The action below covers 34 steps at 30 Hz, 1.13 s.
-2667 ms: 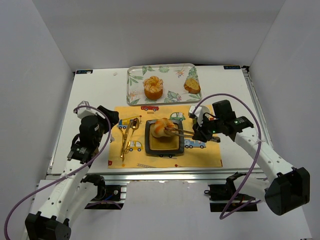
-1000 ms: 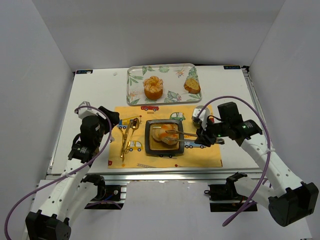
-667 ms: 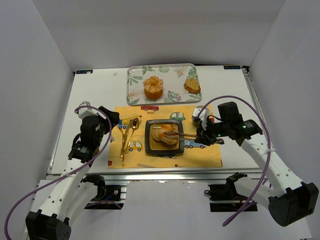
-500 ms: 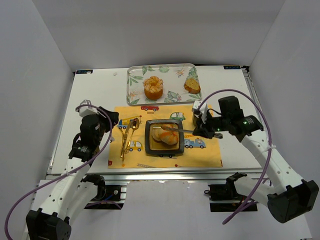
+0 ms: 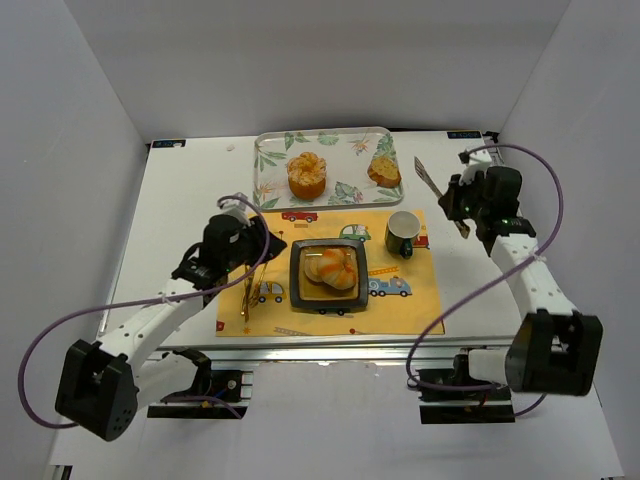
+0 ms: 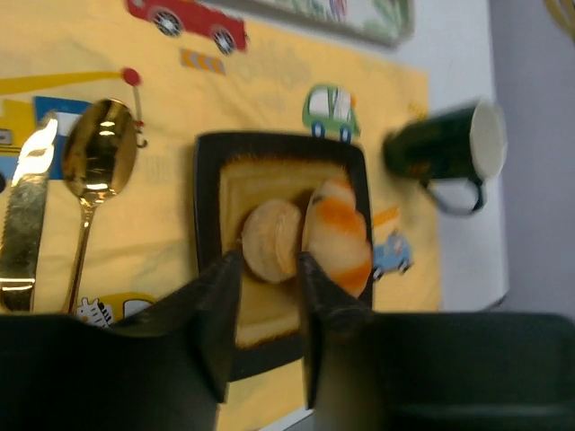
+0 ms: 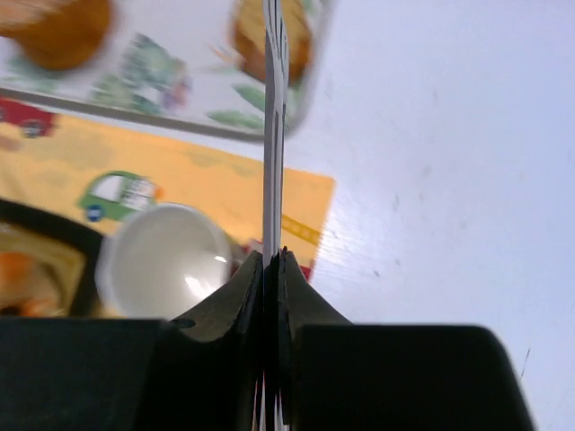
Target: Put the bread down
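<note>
White arm links [image 5: 150, 318], black joints [image 5: 235, 240], purple cables [image 5: 558, 200]; fingers [image 6: 211, 332] apparently black.

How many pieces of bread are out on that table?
4: a round bun and a smaller piece on the leaf-print tray, two pieces on the black plate. None looks hidden.

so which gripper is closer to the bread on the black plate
Left. The left gripper is over the placemat just beside the plate's left edge, close to the bread. The right gripper, shut on the tongs, is off past the mug near the table's right edge.
</note>
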Motion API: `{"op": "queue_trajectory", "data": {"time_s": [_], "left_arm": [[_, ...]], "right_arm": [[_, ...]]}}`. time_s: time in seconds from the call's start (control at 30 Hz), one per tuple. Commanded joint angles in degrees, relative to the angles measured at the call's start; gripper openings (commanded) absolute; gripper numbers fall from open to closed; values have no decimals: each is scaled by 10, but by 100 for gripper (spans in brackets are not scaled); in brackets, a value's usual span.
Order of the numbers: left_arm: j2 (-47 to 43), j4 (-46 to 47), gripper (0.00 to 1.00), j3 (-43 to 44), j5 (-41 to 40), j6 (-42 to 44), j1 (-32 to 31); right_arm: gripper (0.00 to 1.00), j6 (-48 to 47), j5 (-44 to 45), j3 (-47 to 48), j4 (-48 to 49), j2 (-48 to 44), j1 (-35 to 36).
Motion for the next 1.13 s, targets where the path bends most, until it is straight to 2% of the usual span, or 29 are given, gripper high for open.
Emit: {"op": "queue_trajectory", "data": {"time_s": [0.0, 0.1, 0.17, 0.27, 0.33, 0.43, 0.53, 0.57, 0.63, 0.67, 0.73, 0.83, 0.97, 1.1], "left_arm": [[26, -29, 48, 40, -17, 37, -58], [43, -34, 60, 38, -42, 46, -75], [44, -24, 61, 31, -48, 47, -78], [45, -27, 64, 31, -54, 54, -79], [46, -33, 64, 30, -62, 60, -79], [49, -36, 64, 30, -66, 59, -79], [46, -40, 67, 29, -84, 55, -79], [44, -41, 69, 29, -90, 54, -79], [41, -49, 73, 32, -108, 54, -79], [39, -60, 78, 36, -114, 54, -79], [29, -63, 81, 37, -133, 54, -79], [20, -63, 86, 37, -151, 49, -79], [17, -57, 88, 40, -164, 43, -79], [25, -62, 87, 51, -171, 39, -79]], "right_arm": [[0, 42, 45, -34, 87, 67, -57], [0, 33, 31, -66, 122, 108, -97], [3, 12, 21, -81, 136, 127, -108], [15, -34, -2, -90, 125, 154, -113], [29, -52, 0, -96, 115, 173, -118], [57, -74, 12, -78, 55, 210, -126], [72, -82, 1, -68, 26, 214, -145], [81, -94, -8, -67, 25, 208, -151], [89, -107, -12, -52, 3, 183, -153], [89, -110, -4, -42, -8, 175, -153], [89, -131, 2, -10, -70, 164, -148], [89, -151, 63, 75, -135, 169, -125], [89, -148, 121, 161, -149, 174, -90], [90, -133, 110, 227, -151, 181, -46]]}}
